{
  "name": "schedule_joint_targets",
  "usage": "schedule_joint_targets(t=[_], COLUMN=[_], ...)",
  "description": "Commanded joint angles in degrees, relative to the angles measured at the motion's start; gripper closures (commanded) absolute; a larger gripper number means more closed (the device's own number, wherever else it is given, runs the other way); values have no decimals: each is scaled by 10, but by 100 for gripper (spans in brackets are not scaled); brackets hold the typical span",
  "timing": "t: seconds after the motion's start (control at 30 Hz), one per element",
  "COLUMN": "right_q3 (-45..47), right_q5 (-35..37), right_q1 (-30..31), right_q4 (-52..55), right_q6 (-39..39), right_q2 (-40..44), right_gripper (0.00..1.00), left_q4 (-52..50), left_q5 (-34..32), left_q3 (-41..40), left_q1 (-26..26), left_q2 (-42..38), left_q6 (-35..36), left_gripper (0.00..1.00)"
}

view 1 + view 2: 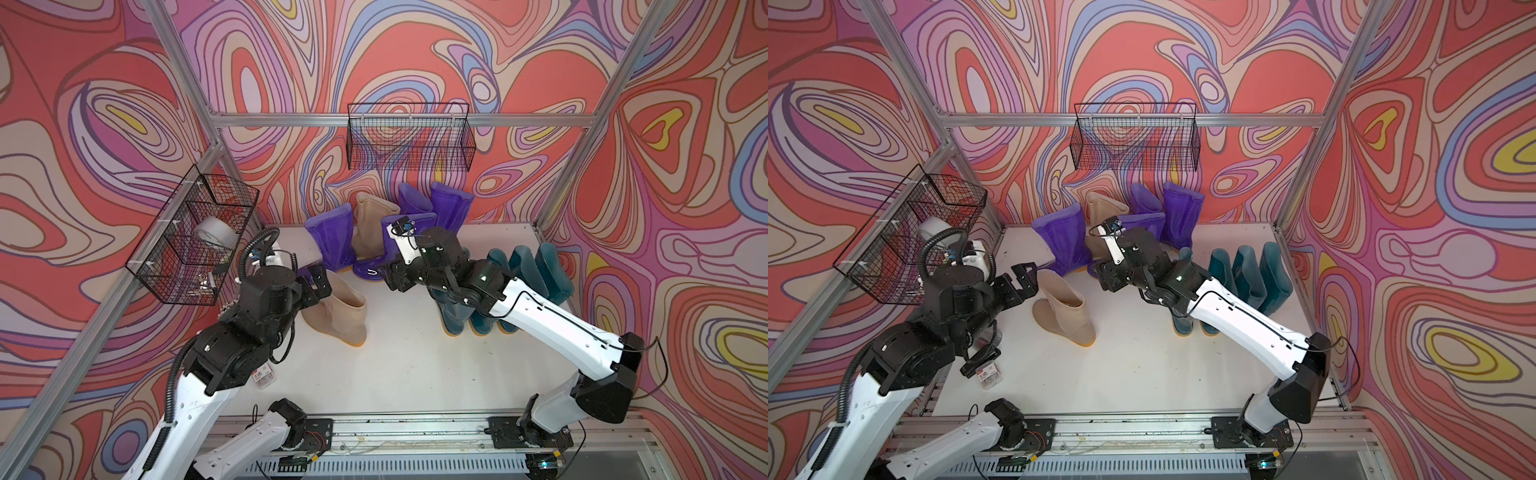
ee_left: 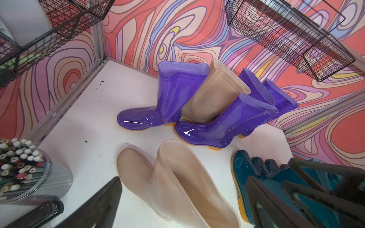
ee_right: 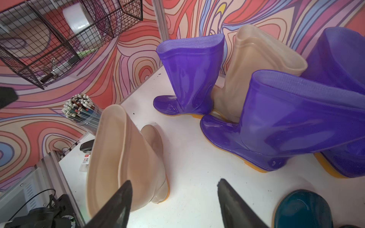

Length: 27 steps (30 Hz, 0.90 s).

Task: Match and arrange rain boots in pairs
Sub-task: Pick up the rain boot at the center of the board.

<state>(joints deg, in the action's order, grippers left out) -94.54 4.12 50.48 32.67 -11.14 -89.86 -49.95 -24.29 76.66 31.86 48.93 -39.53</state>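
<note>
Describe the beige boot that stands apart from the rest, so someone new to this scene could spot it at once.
On the white table, look in front of the boots crowded against the back wall. The lone beige boot stands upright on open tabletop, touching no other boot. The other beige boot is wedged among the purple boots.

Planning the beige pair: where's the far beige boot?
In both top views, the far beige boot sits by the back wall, wedged between purple boots, behind the lone beige boot.
</note>
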Motion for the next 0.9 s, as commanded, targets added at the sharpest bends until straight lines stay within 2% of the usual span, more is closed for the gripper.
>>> schedule_joint_targets(t=[0.0,0.1,0.27,0.3,0.43,0.57,0.67,0.73,0.87], right_q3=[-28,-41,-75,-81,-90,-96,-126,-170,-255], right_q5=[62,106,178,194,197,196,173,130,100], right_q1=[0,1,-2,-4,-20,-32,-58,-92,-144], right_q4=[-8,-1,32,36,37,40,63,98,165], right_q6=[18,33,88,96,102,109,126,145,226], right_q2=[-10,-17,-39,-42,-37,-36,-54,-80,-149], right_gripper=[31,30,28,27,26,25,23,22,15], left_q4=[-57,-85,-16,-10,-60,-128,-77,-36,-25], left_q5=[14,42,90,97,125,113,131,141,136], left_q3=[-3,2,-52,-56,-28,11,-19,-40,-42], left_q1=[-2,-2,-2,-2,-2,-2,-2,-2,-2], left_q2=[23,53,34,36,88,130,110,91,80], left_q6=[-58,-126,-221,-242,-322,-347,-336,-327,-316], left_gripper=[0,2,6,4,2,0,0,0,0])
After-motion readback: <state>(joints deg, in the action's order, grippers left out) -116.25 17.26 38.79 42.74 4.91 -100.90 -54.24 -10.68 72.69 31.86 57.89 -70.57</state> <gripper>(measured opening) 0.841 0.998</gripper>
